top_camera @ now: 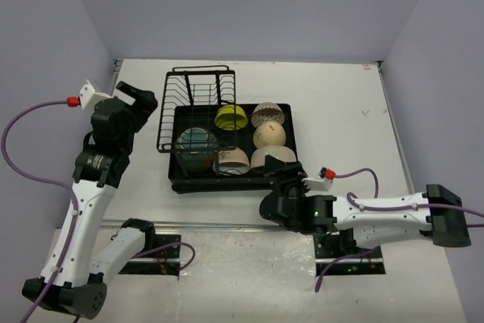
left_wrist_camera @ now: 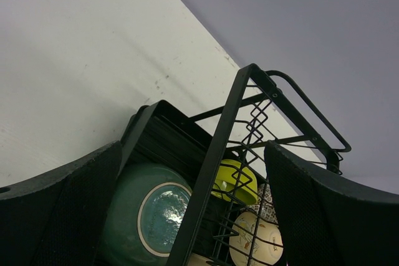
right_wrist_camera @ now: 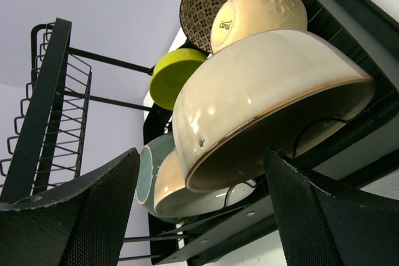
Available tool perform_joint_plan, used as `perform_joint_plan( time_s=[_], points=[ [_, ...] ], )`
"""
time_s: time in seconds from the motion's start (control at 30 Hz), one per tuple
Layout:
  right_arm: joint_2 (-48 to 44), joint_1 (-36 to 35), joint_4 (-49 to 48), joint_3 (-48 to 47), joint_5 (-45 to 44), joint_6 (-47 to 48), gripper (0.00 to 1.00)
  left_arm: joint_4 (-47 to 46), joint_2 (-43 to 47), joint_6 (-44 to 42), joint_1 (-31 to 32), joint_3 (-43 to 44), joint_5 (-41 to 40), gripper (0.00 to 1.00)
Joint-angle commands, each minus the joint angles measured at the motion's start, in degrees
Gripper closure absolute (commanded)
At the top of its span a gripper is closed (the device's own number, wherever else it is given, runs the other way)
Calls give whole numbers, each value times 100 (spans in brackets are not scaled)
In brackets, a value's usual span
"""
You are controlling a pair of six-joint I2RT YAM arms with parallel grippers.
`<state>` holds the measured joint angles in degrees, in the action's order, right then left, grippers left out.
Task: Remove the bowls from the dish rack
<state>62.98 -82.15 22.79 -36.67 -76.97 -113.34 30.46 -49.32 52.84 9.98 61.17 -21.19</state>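
Observation:
The black dish rack holds several bowls beside its upright wire holder. In it are a yellow-green bowl, a brown-patterned bowl, a smooth cream bowl, a large beige bowl, a brown-banded cream bowl and a teal bowl. My right gripper is open at the rack's near edge. Its fingers flank the rim of the tilted large beige bowl without touching it. My left gripper hangs open left of the wire holder, looking at the teal bowl.
The rack stands mid-table on the white tabletop, with purple walls on three sides. A red-tipped purple cable loops off the right arm, and another off the left.

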Motion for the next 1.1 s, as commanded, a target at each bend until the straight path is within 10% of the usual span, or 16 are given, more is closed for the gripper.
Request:
perform_joint_plan(
  time_s=[0.0,1.07],
  points=[
    [83,111,-213,-201,-46,-4873,20,-145,-25,-2,-40,124,-52,5],
    [812,858,-565,-702,446,-4838,39,-286,-201,-46,-40,27,141,4]
  ],
)
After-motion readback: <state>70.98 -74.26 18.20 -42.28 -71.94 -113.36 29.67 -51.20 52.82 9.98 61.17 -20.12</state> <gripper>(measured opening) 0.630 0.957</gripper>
